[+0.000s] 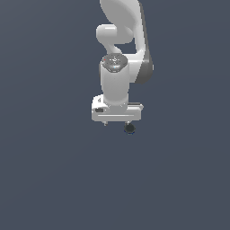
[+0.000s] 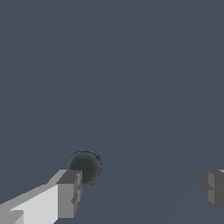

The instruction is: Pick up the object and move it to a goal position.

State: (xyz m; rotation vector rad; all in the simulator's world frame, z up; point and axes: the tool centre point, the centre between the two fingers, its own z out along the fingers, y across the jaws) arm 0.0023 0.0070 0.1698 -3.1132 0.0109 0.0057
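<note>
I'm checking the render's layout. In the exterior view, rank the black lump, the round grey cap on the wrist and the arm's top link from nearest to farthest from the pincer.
1. The lump: just below the open pincer, by its finger on the exterior view's right.
2. The grey cap: above the pincer, on the wrist.
3. The top link: highest, at the picture's top edge.

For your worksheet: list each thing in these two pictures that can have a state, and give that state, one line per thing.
end effector: open, fingers spread wide, holding nothing.
object: lying loose on the floor, beside one finger rather than centred in the gap; not gripped or lifted.
arm: reaching down over the object.
</note>
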